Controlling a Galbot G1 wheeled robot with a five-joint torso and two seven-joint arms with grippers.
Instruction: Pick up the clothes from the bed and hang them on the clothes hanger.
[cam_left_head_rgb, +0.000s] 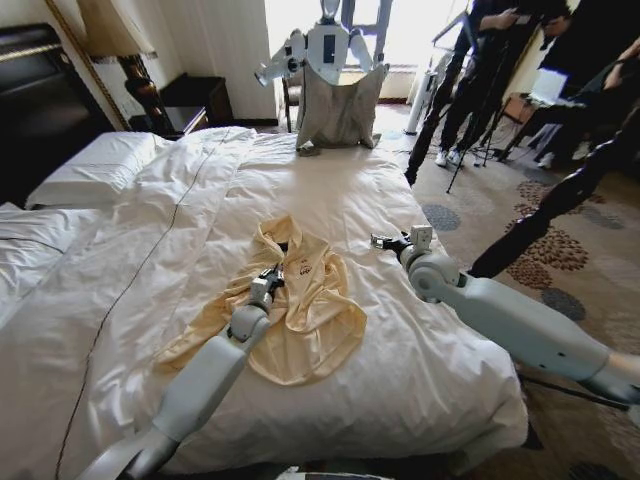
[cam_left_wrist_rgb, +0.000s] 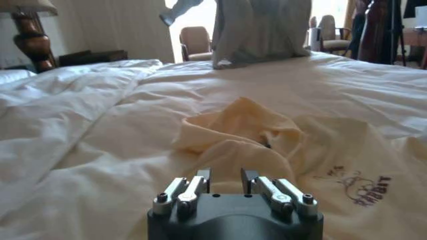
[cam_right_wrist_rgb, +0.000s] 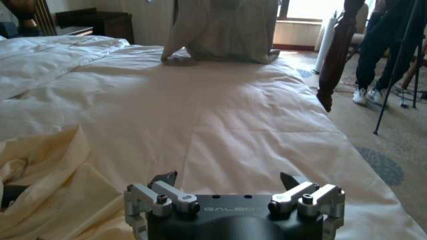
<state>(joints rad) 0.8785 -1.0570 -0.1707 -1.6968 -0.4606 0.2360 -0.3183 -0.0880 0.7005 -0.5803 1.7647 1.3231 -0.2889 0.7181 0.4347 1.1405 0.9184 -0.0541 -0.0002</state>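
— So where's the garment they're after?

— The pale-yellow clothes (cam_left_head_rgb: 292, 310) lie crumpled on the bed (cam_left_head_rgb: 420, 370), on the half of the white duvet nearer the robot, collar bunched toward the far end and a small printed motif facing up.

— And the left arm is right on top of it?

— Yes. The left gripper (cam_left_head_rgb: 268, 286) sits low over the middle of the clothes, just short of the raised collar fold. From its wrist camera the fingers (cam_left_wrist_rgb: 204, 179) stand a little apart, with cream fabric just beyond the tips; I'd judge it's lined up to nip that ridge because a fold gives a thin cloth something to bite on.

— Is it pinching anything yet?

— Not that I can see; the gap between the tips looks empty.

— The right one?

— The right gripper (cam_left_head_rgb: 392, 241) hovers beside the clothes, off their right edge above bare duvet, fingers (cam_right_wrist_rgb: 164, 180) spread wide. Probably it waits there to take a second corner once the cloth lifts.

— What's that thing past the clothes?

— At the bed's far end, well apart from the clothes, a grey garment (cam_left_head_rgb: 338, 108) hangs from another robot (cam_left_head_rgb: 325, 45). I can't make out a black hanger anywhere.
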